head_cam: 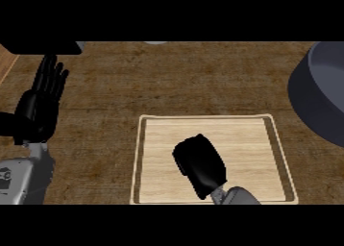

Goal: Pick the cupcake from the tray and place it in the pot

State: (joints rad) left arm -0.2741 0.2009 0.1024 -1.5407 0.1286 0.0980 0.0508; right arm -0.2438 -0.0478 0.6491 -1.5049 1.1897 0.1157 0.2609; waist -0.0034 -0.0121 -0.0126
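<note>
While the right hand hangs over the middle of the tray, only its black back shows, a compact shape tilted so that its tip points ahead and to the left of the wrist. How far open it is, and whether it holds or touches anything beneath it, cannot be told. The cupcake is not visible anywhere; its place, its long axis and which way it points cannot be told, since the hand covers the wood below it. The tray is a pale wooden board with a raised rim, lying flat on the brown bench, and it reaches out past this hand on every side. Ahead of the hand and well to its right stands the grey pot, cut off by the view's edge and apart from the tray. Far to the left of the right hand, the left hand rests open with straight fingers pointing up, holding nothing.
</note>
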